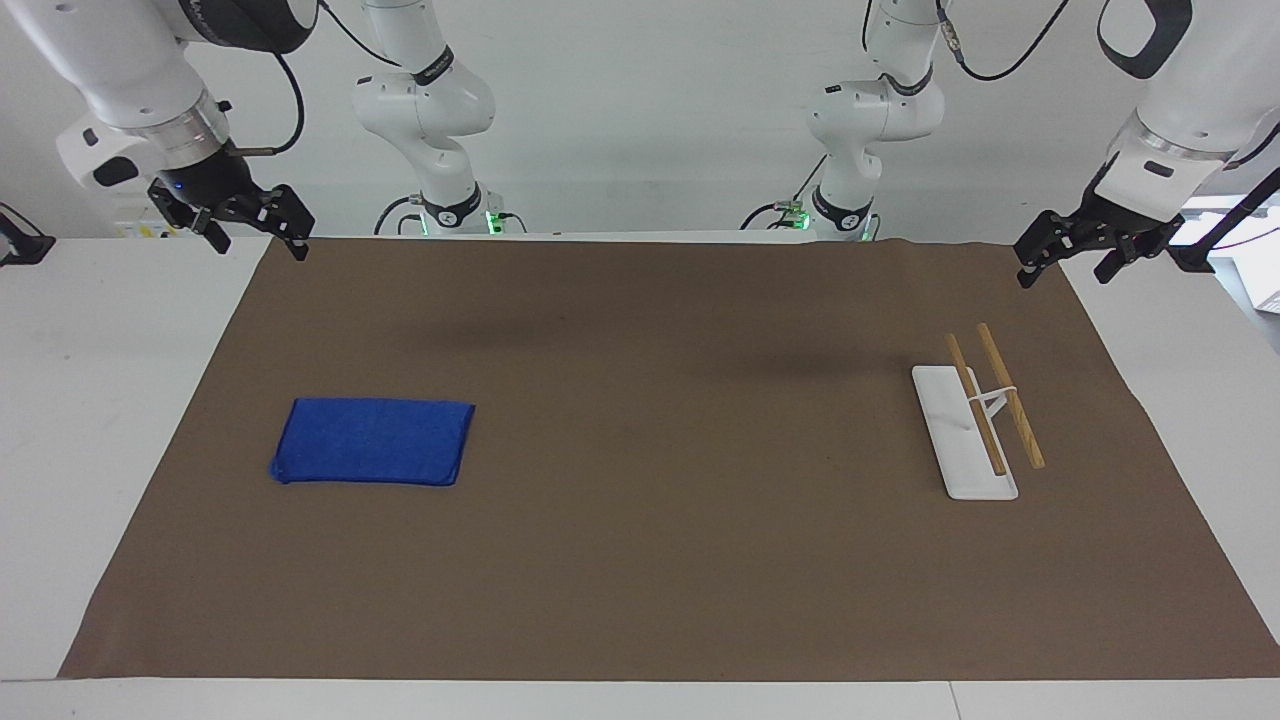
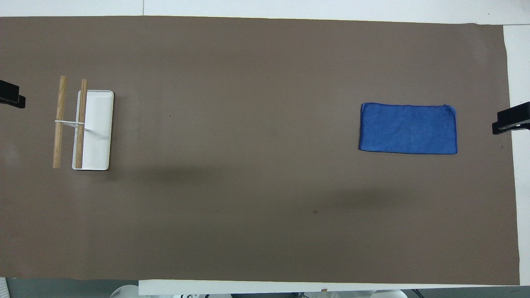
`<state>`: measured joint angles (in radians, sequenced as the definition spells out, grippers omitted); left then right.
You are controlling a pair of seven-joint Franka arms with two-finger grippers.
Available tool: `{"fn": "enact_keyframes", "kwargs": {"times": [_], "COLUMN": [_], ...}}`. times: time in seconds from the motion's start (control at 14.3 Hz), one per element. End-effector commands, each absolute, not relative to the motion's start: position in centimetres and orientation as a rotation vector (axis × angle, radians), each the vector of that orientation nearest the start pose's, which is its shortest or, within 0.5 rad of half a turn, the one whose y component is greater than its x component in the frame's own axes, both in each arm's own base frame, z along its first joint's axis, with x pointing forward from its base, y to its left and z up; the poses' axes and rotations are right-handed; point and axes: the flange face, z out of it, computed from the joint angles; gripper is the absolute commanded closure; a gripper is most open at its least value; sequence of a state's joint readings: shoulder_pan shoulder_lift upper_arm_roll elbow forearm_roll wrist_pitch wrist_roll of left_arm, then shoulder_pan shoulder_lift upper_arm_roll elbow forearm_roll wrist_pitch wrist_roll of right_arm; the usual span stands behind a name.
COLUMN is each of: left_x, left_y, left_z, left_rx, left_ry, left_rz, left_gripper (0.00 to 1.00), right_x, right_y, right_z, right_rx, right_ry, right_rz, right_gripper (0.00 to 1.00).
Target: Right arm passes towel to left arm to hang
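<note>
Your blue towel (image 1: 372, 441) lies folded flat on the brown mat (image 1: 640, 560) toward the right arm's end of the table, well apart from the white rack (image 1: 962, 436) with its two wooden bars at the left arm's end. The facing view gives you only the lower parts of both arms: the right gripper (image 1: 232, 225) and left gripper (image 1: 1080, 250) hang spread wide and empty over the mat's corners nearest the robots. From overhead you see only black gripper tips at the frame's edges.

Bright even overhead light, sharp focus, 2 soft shadows on the brown mat (image 1: 640, 560), no glare
</note>
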<state>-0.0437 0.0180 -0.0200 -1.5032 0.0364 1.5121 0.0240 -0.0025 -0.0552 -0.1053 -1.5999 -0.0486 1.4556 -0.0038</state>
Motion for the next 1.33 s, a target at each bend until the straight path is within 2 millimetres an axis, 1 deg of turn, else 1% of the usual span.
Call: {"fn": "enact_keyframes", "kwargs": {"times": [0.0, 0.21, 0.49, 0.63, 0.77, 0.98, 1.05, 1.12, 1.26], "left_x": [54.7, 54.5, 54.4, 54.5, 54.5, 54.5, 54.5, 54.5, 54.5], "left_y": [-2.9, -3.1, -3.5, -2.8, -2.6, -2.8, -2.8, -2.8, -2.7], "left_z": [64.2, 64.1, 64.1, 64.1, 64.1, 64.1, 64.1, 64.1, 64.1], "left_rx": [-3.116, -3.111, -3.111, -3.112, -3.112, -3.112, -3.112, -3.112, -3.112], "left_ry": [0.161, 0.17, 0.168, 0.149, 0.141, 0.149, 0.149, 0.149, 0.146], "left_rz": [-0.003, 0.014, 0.011, 0.016, 0.016, 0.016, 0.016, 0.016, 0.016], "left_gripper": [0.0, 0.0, 0.0, 0.0, 0.0, 0.0, 0.0, 0.0, 0.0], "right_x": [51.5, 51.5, 51.4, 51.3, 51.5, 51.9, 52.3, 53.1, 55.1], "right_y": [-6.3, -6.4, -5.9, -5.9, -6.1, -5.9, -5.8, -5.8, -5.5], "right_z": [62.9, 62.9, 63.1, 63.1, 63.1, 63.0, 62.5, 61.3, 57.3], "right_rx": [-3.149, -3.149, -3.145, -3.145, -3.146, -3.148, -3.146, -3.144, -3.122], "right_ry": [0.139, 0.141, 0.134, 0.134, 0.143, 0.14, 0.137, 0.137, 0.137], "right_rz": [0.126, 0.128, 0.125, 0.125, 0.108, 0.074, 0.069, 0.057, 0.032], "right_gripper": [0.0, 0.0, 0.0, 0.0, 0.0, 0.0, 0.0, 0.0, 0.0]}}
